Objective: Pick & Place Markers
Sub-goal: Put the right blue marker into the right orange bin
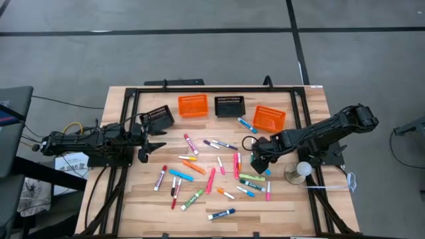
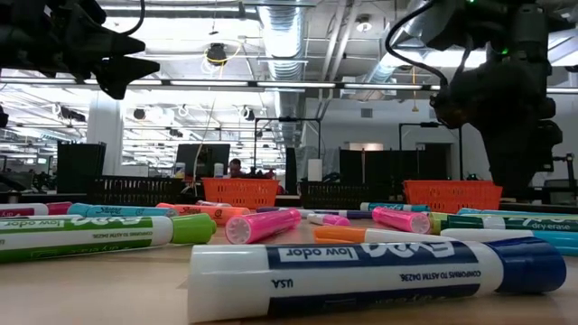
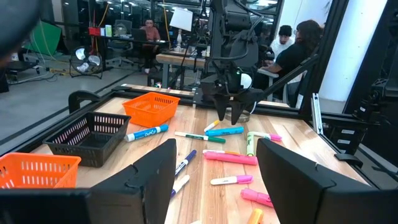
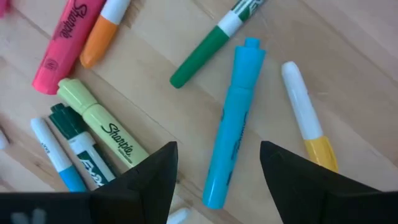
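I have the right gripper [image 1: 260, 161] low over the wooden table [image 1: 279, 206], just beside the right edge of the scattered markers [image 1: 199, 174], with its jaws spread wide and nothing between them. Through its wrist camera a light blue marker [image 4: 233, 124] lies flat on the wood straight ahead in line with the gap between the fingers, so I judge I am lined up to take that one; it is not gripped. Close around it lie a green marker [image 4: 211, 50], a white and yellow one [image 4: 305, 115] and a pale yellow highlighter [image 4: 102, 121], none touching the blue one as far as I can see, which leaves the fingers room on either side. The left gripper [image 1: 147, 141] waits clear of the table near the left end of the marker spread, jaws also well apart and empty, beside the tilted black basket [image 1: 157, 117]. The other baskets stand along the far side of the spread: an orange basket [image 1: 192, 105], a second black basket [image 1: 230, 105] and another orange basket [image 1: 269, 118] nearest my working arm, probably the closest drop. Nearly all the markers lie loose on the pale planks. Beyond the table I see an open workshop with desks, ducts overhead and people [image 3: 292, 46] seated at the back.
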Available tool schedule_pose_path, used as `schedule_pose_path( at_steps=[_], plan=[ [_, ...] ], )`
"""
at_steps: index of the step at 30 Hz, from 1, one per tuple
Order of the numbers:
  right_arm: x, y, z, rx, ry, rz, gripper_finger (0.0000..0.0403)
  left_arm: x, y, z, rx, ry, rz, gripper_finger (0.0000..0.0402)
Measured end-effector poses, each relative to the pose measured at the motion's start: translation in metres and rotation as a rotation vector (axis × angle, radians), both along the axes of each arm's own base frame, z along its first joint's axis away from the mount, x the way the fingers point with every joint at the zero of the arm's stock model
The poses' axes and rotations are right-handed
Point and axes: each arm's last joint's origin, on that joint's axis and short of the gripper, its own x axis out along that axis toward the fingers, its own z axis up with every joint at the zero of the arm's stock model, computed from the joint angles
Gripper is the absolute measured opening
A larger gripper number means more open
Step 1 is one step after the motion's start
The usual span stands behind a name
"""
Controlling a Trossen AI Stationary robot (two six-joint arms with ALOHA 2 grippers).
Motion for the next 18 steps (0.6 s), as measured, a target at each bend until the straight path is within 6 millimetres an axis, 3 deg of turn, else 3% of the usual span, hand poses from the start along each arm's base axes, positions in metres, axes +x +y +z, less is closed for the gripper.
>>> schedule_pose_path(
  at_steps=[5, 13, 18],
  plan=[
    [0.002, 0.0, -0.006, -0.008, 0.025, -0.001, 0.0219, 0.0, 0.0, 0.0, 0.0, 0.0, 0.0, 0.0222],
    [0.016, 0.003, -0.038, -0.026, 0.122, -0.001, 0.0211, 0.0, 0.0, 0.001, 0.0, -0.007, 0.0, 0.0222],
    [0.018, 0.004, -0.046, -0.034, 0.157, 0.0, 0.0205, 0.0, 0.0, 0.001, 0.0, -0.008, 0.0, 0.0222]
  ],
)
